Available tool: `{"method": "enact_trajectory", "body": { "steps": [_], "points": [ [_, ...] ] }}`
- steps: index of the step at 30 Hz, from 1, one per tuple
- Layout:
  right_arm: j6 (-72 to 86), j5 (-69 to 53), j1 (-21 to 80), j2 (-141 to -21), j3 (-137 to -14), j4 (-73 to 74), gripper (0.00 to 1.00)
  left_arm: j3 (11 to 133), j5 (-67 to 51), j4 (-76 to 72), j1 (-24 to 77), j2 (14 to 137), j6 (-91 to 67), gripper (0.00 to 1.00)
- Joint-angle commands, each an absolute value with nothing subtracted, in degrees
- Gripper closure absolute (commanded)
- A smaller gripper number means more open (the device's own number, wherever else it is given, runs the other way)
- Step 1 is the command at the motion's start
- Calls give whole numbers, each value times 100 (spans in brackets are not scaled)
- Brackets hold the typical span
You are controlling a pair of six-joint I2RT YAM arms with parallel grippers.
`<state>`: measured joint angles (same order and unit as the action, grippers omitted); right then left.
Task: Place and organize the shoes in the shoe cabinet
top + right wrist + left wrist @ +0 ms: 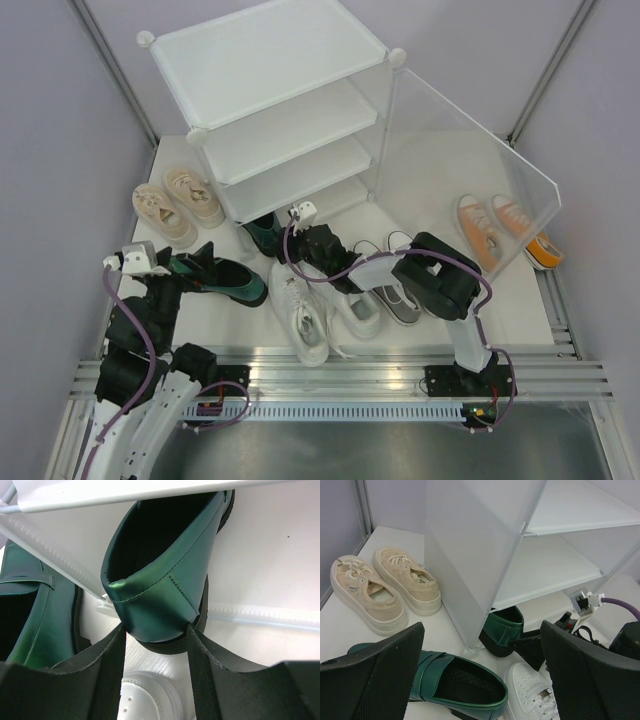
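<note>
Heel of the green shoe (160,575) sits pinched in the right gripper (156,630); bumping the cabinet (270,60) could twist it free. The left gripper (482,627) gapes empty.

**Lighting and Picture Quality**

Bright, even and diffuse from overhead in all three views. Soft, faint shadows only, beside the beige shoes (385,587) and beneath the cabinet (270,60) shelves. Sheen along the heel of the green shoe (160,580). Washed-out whites, little surface detail. Sharp overhead; blurred on the nearest fingers (375,680) in both wrist views.
</note>
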<state>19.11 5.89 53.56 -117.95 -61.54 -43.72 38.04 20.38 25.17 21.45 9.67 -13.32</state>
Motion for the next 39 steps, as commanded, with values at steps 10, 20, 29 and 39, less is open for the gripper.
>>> {"method": "enact_trajectory", "body": {
  "steps": [10, 20, 29, 39],
  "points": [
    [1837, 1063, 5467, -12014, -6732, -4738, 68, 3823, 1898, 2399, 2145, 1142, -1362, 0],
    [1714, 1283, 5423, -12296, -7189, -4641, 69, 3823, 1916, 2399, 2136, 1222, -1354, 0],
    [1749, 993, 5370, -12506, -7444, -4606, 70, 3841, 1907, 2391, 2136, 1248, -1336, 0],
    [1802, 932, 5370, -12437, -7339, -4588, 69, 3841, 1872, 2391, 2127, 1239, -1336, 1]
  ]
}}
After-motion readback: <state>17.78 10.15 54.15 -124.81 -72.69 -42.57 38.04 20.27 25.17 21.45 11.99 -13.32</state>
